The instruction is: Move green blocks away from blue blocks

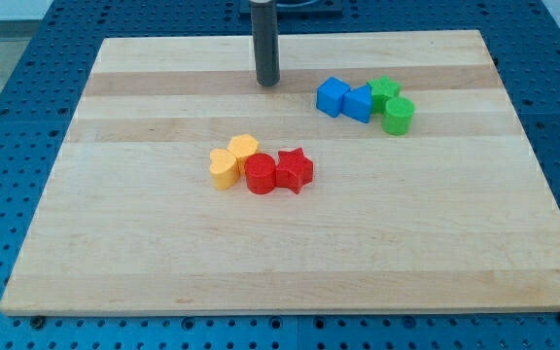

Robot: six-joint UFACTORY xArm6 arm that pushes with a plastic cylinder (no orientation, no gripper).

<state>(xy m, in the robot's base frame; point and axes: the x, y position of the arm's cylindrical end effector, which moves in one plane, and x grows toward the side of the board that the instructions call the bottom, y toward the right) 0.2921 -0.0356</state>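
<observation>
**My tip stands left of the blue and green cluster**

I have no jaws at all: my arm ends in a straight dark rod, so there is nothing to open or close and I hold nothing. My tip (267, 83) rests on the wooden board (163, 272) near the view's top, a little left of the middle, and it touches no block.

The blocks of the task lie to the view's right of my tip, in one tight group. The first blue block (332, 96) is the nearest to my tip, with bare wood between us. The second blue block (359, 103) sits against its right side. Behind and right of that one is a green block (385, 90) with an uneven outline; I cannot tell its exact shape. A green cylinder (399, 115) stands just below it, at the right end of the group. Both green blocks seem to touch the second blue block or lie just beside it.

A second group lies well apart, near the middle of the board. A yellow block (225, 168) and another yellow block (244, 148) are at its left, then a red cylinder (260, 175) and a red star (295, 170).

No container is on the board. Around the board is a blue perforated table (27, 58).
</observation>
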